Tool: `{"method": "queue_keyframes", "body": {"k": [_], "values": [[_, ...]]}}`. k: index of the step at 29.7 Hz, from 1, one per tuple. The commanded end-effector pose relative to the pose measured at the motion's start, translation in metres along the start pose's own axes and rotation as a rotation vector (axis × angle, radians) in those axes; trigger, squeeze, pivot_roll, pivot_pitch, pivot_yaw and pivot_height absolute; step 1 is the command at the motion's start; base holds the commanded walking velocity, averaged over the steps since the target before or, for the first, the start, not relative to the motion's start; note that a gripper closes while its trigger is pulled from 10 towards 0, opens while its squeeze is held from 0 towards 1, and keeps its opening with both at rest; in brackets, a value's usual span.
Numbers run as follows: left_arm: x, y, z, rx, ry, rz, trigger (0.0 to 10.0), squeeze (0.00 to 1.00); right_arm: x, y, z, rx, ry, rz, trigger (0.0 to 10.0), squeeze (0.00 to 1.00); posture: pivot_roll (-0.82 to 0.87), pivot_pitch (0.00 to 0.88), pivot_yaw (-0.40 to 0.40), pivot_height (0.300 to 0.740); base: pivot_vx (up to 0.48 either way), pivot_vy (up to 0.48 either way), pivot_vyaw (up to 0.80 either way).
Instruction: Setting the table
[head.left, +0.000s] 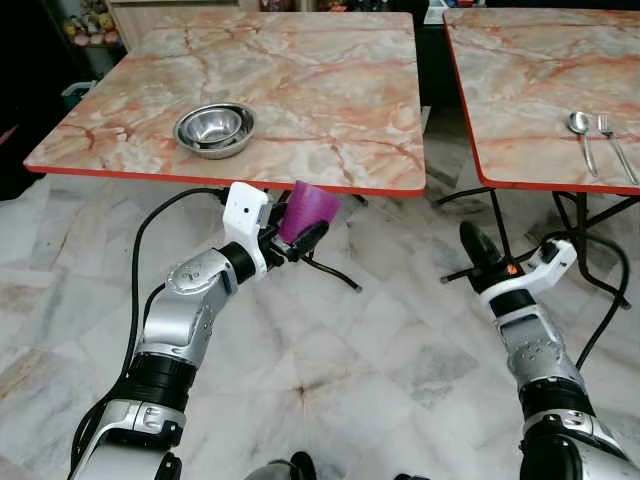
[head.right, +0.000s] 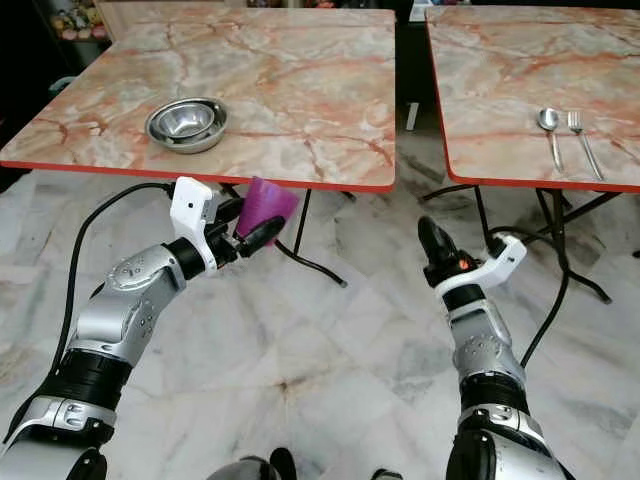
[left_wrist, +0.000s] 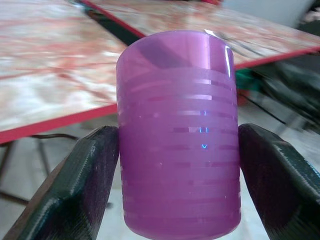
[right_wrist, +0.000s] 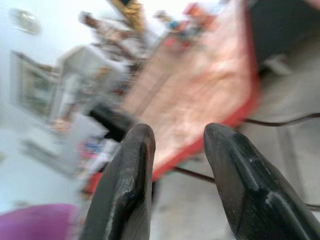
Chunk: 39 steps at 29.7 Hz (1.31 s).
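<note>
Pinching one purple cup (head.left: 307, 211), the left pincer (head.left: 298, 238) faces one bowl (head.left: 214, 129), two tables (head.left: 330, 80).

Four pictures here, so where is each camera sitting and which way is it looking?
Left eye view: on the head, facing down at the tables and both arms.
Right eye view: the other eye, same scene.
Left wrist view: looks along the left end effector clamping the purple cup.
Right wrist view: looks along the empty right end effector toward a table edge.
All four share the purple cup.

Bright daylight, blurred right wrist view
</note>
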<state>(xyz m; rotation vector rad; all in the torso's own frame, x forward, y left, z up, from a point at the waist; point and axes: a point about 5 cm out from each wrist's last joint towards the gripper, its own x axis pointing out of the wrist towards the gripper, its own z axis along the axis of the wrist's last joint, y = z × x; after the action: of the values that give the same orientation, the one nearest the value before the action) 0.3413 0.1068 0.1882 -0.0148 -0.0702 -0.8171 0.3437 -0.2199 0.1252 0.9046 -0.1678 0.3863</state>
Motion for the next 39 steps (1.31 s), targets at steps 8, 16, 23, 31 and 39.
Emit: {"method": "queue_keyframes", "body": {"k": [8, 16, 23, 31, 39], "values": [[0.000, -0.019, 0.009, -0.070, -0.017, -0.180, 10.0, 0.00, -0.003, 0.023, -0.004, 0.173, 0.019, 0.192, 10.0, 0.00, -0.01, 0.140, 0.071, 0.740, 0.000, 0.000, 0.00], [0.001, -0.020, 0.014, -0.056, -0.027, -0.188, 10.0, 0.00, -0.006, 0.025, -0.011, 0.216, 0.034, 0.185, 10.0, 0.00, -0.01, 0.142, 0.067, 0.740, 0.000, 0.000, 0.00], [0.003, -0.020, 0.016, -0.022, -0.020, -0.169, 10.0, 0.00, -0.009, 0.014, -0.018, 0.135, 0.093, 0.056, 10.0, 0.00, -0.02, 0.142, 0.066, 0.740, 0.000, 0.000, 0.00], [0.009, -0.018, 0.021, 0.054, -0.044, -0.104, 10.0, 0.00, -0.010, 0.014, -0.023, 0.274, 0.155, 0.038, 10.0, 0.00, -0.02, 0.143, 0.061, 0.740, 0.000, 0.000, 0.00], [0.013, -0.024, 0.023, 0.181, -0.067, -0.102, 10.0, 0.00, -0.005, 0.021, -0.016, 0.371, 0.119, 0.075, 10.0, 0.00, -0.02, 0.143, 0.062, 0.740, 0.000, 0.000, 0.00]]}}
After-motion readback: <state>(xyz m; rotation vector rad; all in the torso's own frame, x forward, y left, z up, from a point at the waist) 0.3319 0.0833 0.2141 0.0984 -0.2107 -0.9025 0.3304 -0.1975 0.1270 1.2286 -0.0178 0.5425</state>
